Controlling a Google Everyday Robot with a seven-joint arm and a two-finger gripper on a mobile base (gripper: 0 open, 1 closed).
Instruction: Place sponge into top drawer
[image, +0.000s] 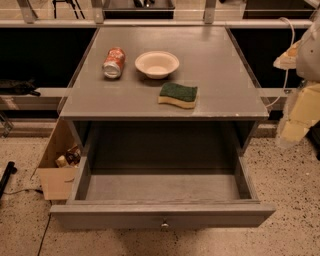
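Pincer (296, 125) hangs off the right side of the table (220, 65), well apart from the sponge (178, 95) — it is open. That sponge lies on the table near the front edge, just beside a bowl (157, 64). Below, the top drawer (162, 214) stands pulled out, nothing showing inside — so opening looks done; grasping, carrying and dropping remain
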